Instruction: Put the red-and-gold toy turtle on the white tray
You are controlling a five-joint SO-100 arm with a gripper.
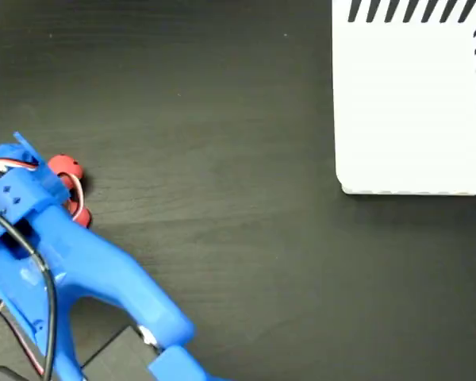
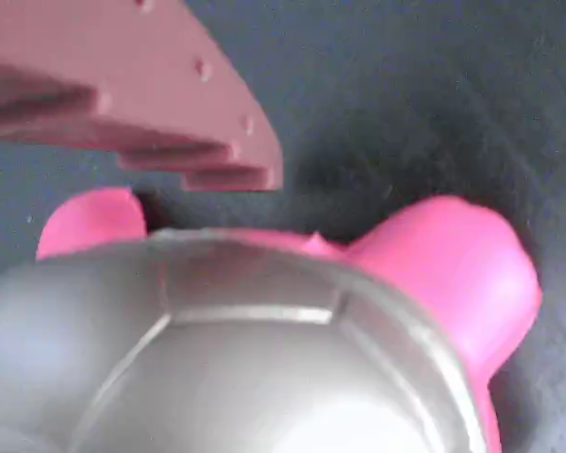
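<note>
In the fixed view the red-and-gold toy turtle [image 1: 64,169] lies at the left edge of the dark table. Only its red head and a red leg peek out from under my blue gripper [image 1: 47,189], which hangs right over it. The wrist view is filled by the turtle [image 2: 245,359]: domed shiny shell low in the frame, head at the right, a leg at the left. One toothed finger [image 2: 170,104] stands just above the shell with a dark gap between them; the other finger is out of frame. The white tray [image 1: 412,103] with black edge stripes lies at the top right, far from the turtle.
Bare dark table stretches between the arm and the tray. The blue arm body [image 1: 111,278] with its cables fills the lower left corner of the fixed view.
</note>
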